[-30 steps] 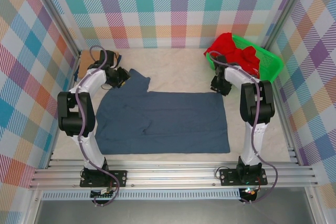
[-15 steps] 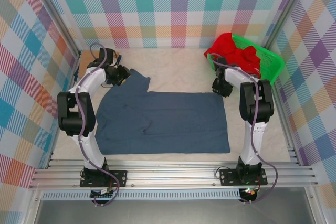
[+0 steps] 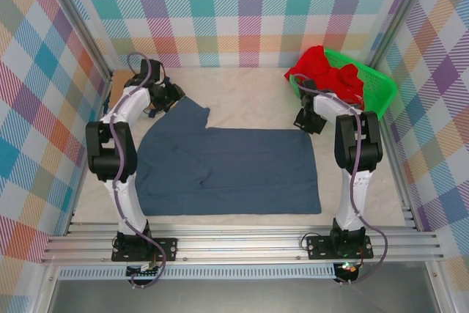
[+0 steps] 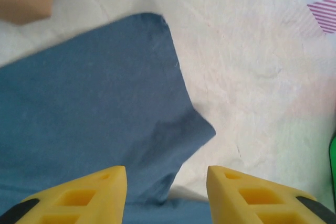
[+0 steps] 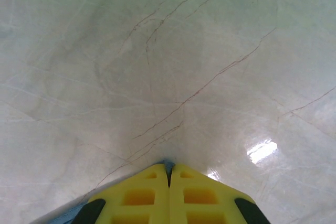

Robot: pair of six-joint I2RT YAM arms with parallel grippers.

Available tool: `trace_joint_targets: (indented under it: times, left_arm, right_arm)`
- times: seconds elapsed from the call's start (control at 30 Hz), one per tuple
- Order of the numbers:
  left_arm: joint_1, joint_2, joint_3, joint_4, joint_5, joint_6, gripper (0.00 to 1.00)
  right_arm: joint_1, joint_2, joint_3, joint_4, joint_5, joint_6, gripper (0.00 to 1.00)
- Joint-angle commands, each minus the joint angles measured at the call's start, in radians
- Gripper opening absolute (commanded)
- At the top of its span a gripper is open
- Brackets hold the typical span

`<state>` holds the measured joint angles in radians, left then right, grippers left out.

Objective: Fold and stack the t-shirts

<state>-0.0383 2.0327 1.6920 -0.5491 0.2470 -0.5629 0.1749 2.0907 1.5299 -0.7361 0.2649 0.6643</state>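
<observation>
Left gripper (image 3: 170, 95), at 10 o'clock on the table (image 3: 249, 100), hovers with jaws apart over the blue shirt's (image 3: 227, 166) sleeve (image 4: 178, 135). Right gripper (image 3: 304, 121), at 2 o'clock by the shirt's far right corner, has its fingers pressed together, apparently pinching a sliver of blue cloth. Red shirt (image 3: 326, 71) lies in the basket (image 3: 381, 89) at 1 o'clock.

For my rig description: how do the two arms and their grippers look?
Both the left arm and the right arm have white links, black joint housings and a grey-purple cable along them. The left gripper and right gripper have yellow wedge fingers with rectangular cut-outs and black patches.
</observation>
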Motion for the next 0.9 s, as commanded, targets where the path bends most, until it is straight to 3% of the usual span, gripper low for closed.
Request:
trace_joint_targets:
  times: [0.0,0.23,0.43,0.6,0.87]
  left_arm:
    - [-0.008,0.118,0.122,-0.03,-0.093,0.053,0.48]
    - [-0.05,0.288,0.286,0.051,-0.246,0.202,0.48]
    - [-0.08,0.402,0.377,0.082,-0.256,0.223,0.5]
    - [-0.096,0.491,0.527,-0.067,-0.302,0.191,0.5]
    - [-0.095,0.601,0.731,-0.328,-0.486,0.172,0.43]
  right_arm:
    - [-0.006,-0.048,-0.023,-0.003,0.004,-0.013,0.0]
    - [-0.005,-0.08,-0.064,0.01,-0.033,0.003,0.0]
    - [0.0,-0.088,-0.082,0.011,-0.056,0.026,0.0]
    - [0.002,-0.092,-0.083,0.01,-0.064,0.03,0.0]
    - [0.005,-0.09,-0.089,0.01,-0.072,0.033,0.0]
